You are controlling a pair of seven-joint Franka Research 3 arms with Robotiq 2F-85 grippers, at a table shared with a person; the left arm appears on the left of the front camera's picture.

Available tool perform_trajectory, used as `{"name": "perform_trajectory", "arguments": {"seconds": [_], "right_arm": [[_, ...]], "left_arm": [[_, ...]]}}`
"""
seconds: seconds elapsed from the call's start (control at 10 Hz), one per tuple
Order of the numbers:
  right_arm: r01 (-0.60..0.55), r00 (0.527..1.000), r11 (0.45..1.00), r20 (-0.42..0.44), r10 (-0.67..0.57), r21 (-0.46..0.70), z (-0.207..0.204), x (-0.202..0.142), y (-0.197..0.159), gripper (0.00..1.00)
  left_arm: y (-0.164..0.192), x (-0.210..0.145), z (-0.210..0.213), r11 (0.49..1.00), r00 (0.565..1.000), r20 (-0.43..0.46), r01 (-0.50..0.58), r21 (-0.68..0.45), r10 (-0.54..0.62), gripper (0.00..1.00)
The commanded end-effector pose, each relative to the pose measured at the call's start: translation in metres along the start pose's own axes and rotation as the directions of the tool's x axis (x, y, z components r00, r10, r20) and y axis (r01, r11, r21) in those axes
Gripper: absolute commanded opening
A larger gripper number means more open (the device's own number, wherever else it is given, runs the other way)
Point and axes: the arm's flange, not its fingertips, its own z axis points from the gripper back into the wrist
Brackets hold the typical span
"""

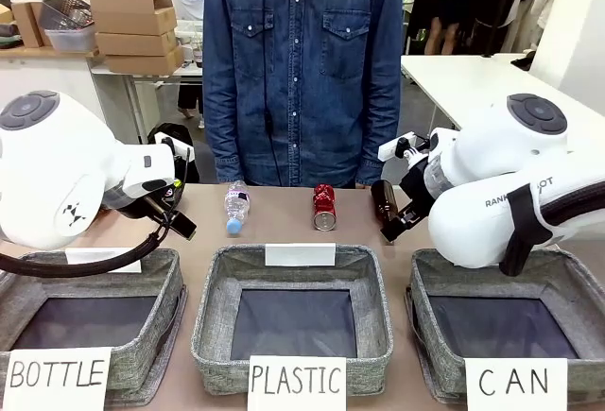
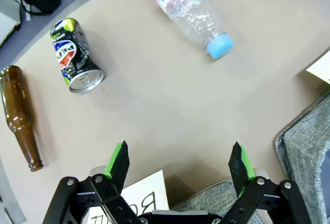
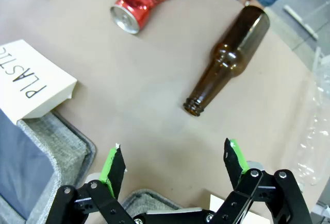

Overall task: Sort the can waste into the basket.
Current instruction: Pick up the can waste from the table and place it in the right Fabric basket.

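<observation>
A crushed red can [image 1: 324,207] lies at the table's far middle, and it shows again as the red can [image 3: 147,2] in the right wrist view. Left of the left gripper's fingers, a dark can [image 2: 75,55] with yellow-green print lies on its side. The grey basket [image 1: 560,269] with the "CAN" sign [image 1: 515,383] stands at the front right with nothing in it. My left gripper [image 2: 179,157] hangs open over bare table, near the "BOTTLE" sign. My right gripper [image 3: 172,157] is open too, above the table just past the mouth of a brown bottle [image 3: 232,59].
Baskets signed "PLASTIC" [image 1: 293,260] and "BOTTLE" [image 1: 95,269] stand at the front middle and left. A clear plastic bottle [image 1: 236,208] and a brown bottle [image 1: 383,205] flank the red can. Another brown bottle [image 2: 18,116] lies left of the dark can. A person in a denim shirt [image 1: 302,61] stands across the table.
</observation>
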Motion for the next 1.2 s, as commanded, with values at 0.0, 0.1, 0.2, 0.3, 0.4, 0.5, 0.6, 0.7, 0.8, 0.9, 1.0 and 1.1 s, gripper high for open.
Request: {"name": "perform_trajectory", "arguments": {"seconds": [0.0, 0.1, 0.2, 0.3, 0.4, 0.5, 0.6, 0.7, 0.8, 0.9, 1.0, 1.1], "right_arm": [[0.000, 1.000, 1.000, 0.001, 0.000, 0.000, 0.000, 0.000, 0.000, 1.00], [0.000, 1.000, 1.000, 0.001, 0.000, 0.000, 0.000, 0.000, 0.000, 1.00], [0.000, 1.000, 1.000, 0.001, 0.000, 0.000, 0.000, 0.000, 0.000, 1.00], [0.000, 1.000, 1.000, 0.001, 0.000, 0.000, 0.000, 0.000, 0.000, 1.00], [0.000, 1.000, 1.000, 0.001, 0.000, 0.000, 0.000, 0.000, 0.000, 1.00], [0.000, 1.000, 1.000, 0.001, 0.000, 0.000, 0.000, 0.000, 0.000, 1.00], [0.000, 1.000, 1.000, 0.000, 0.000, 0.000, 0.000, 0.000, 0.000, 1.00], [0.075, 0.996, 0.994, -0.053, -0.071, 0.076, 0.007, 0.010, 0.002, 1.00], [0.125, 0.991, 0.985, -0.065, -0.118, 0.116, 0.032, 0.021, 0.000, 1.00], [0.147, 0.989, 0.982, -0.045, -0.142, 0.120, 0.072, 0.030, -0.004, 1.00], [0.133, 0.991, 0.978, -0.030, -0.130, 0.160, 0.122, 0.029, -0.006, 1.00], [0.100, 0.994, 0.986, 0.020, -0.103, 0.130, 0.158, 0.019, -0.002, 1.00]], "left_arm": [[-0.001, 0.000, 0.002, 1.000, 1.000, -0.008, 0.000, 0.005, 0.000, 1.00], [-0.001, 0.000, 0.002, 1.000, 1.000, -0.008, 0.000, 0.005, 0.000, 1.00], [-0.001, 0.000, 0.002, 1.000, 1.000, -0.008, 0.000, 0.005, 0.000, 1.00], [-0.001, 0.000, 0.002, 1.000, 1.000, -0.008, 0.000, 0.005, 0.000, 1.00], [-0.001, 0.000, 0.002, 1.000, 1.000, -0.008, 0.000, 0.005, 0.000, 1.00], [-0.001, 0.000, 0.002, 1.000, 1.000, -0.008, 0.000, 0.005, 0.000, 1.00], [0.000, 0.000, 0.000, 1.000, 1.000, 0.000, 0.000, 0.000, 0.000, 1.00], [-0.004, 0.009, 0.009, 0.993, 0.998, -0.057, 0.022, -0.112, -0.028, 1.00], [-0.004, 0.022, 0.034, 0.985, 0.993, -0.114, -0.014, -0.172, -0.006, 1.00], [-0.002, 0.028, 0.076, 0.984, 0.993, -0.119, -0.026, -0.178, 0.005, 1.00], [-0.002, 0.023, 0.128, 0.982, 0.997, -0.070, 0.013, -0.186, -0.027, 1.00], [-0.002, 0.011, 0.165, 0.988, 1.000, -0.004, 0.025, -0.154, -0.026, 1.00]]}}
